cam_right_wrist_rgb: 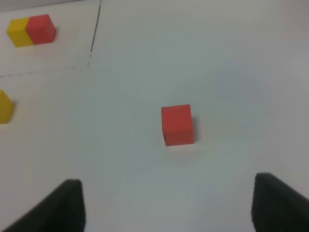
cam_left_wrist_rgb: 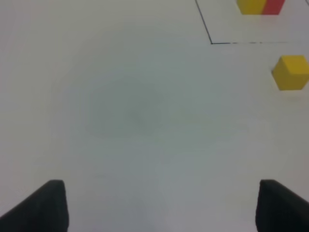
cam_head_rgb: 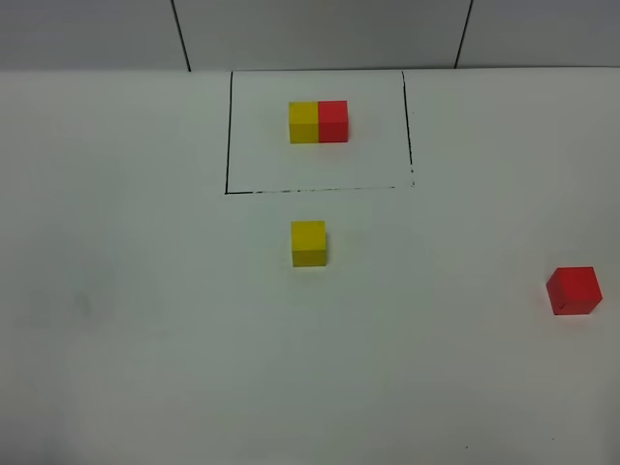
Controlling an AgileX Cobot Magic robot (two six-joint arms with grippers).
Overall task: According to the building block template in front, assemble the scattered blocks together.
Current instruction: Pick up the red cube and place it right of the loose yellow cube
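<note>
The template [cam_head_rgb: 318, 121] is a yellow and a red cube joined side by side inside a thin black drawn rectangle at the back; it also shows in the left wrist view [cam_left_wrist_rgb: 260, 6] and the right wrist view [cam_right_wrist_rgb: 31, 30]. The loose yellow cube [cam_head_rgb: 309, 242] sits just in front of the frame, also in the left wrist view [cam_left_wrist_rgb: 291, 72]. The loose red cube [cam_head_rgb: 573, 291] lies at the far right, centred ahead of my open right gripper [cam_right_wrist_rgb: 166, 205]. My open left gripper [cam_left_wrist_rgb: 161, 208] is empty, well away from the yellow cube. Neither gripper shows in the exterior high view.
The white table [cam_head_rgb: 145, 320] bears a black drawn frame line [cam_head_rgb: 310, 190]. A grey tiled wall [cam_head_rgb: 320, 34] stands behind the table's back edge. The red cube sits near the exterior high view's right border.
</note>
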